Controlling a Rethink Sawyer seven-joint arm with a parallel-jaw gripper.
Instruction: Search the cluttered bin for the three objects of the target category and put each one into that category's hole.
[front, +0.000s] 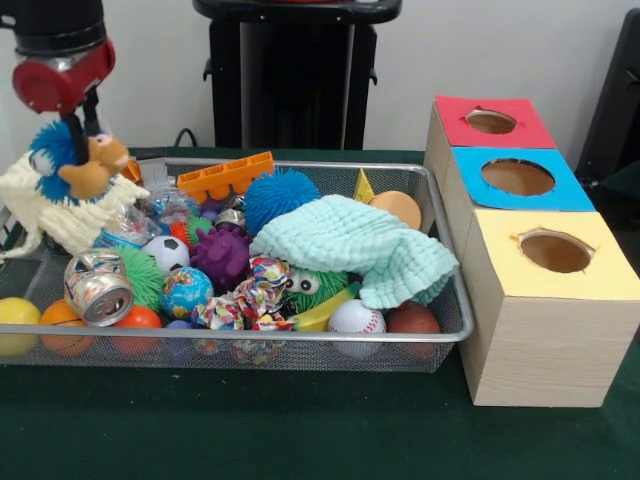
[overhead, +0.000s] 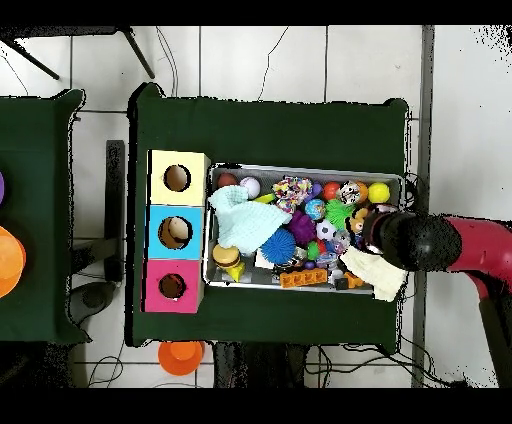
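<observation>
My gripper (front: 82, 138) hangs at the bin's left end in the front view, shut on a small brown plush toy (front: 95, 165) with a blue fuzzy tuft. The toy is held just above a cream knitted cloth (front: 60, 205). In the overhead view the arm (overhead: 420, 241) covers the gripper, and the cream cloth (overhead: 368, 270) shows beneath it. Three wooden boxes stand beside the bin, with a red-topped hole (front: 490, 121), a blue-topped hole (front: 517, 177) and a yellow-topped hole (front: 555, 250).
The wire mesh bin (front: 300, 340) is crowded: a mint cloth (front: 350, 245), blue spiky ball (front: 280, 195), purple spiky ball (front: 222, 255), crushed can (front: 98, 287), baseball (front: 356, 318), orange block (front: 225, 177), and several small balls. Green cloth covers the table.
</observation>
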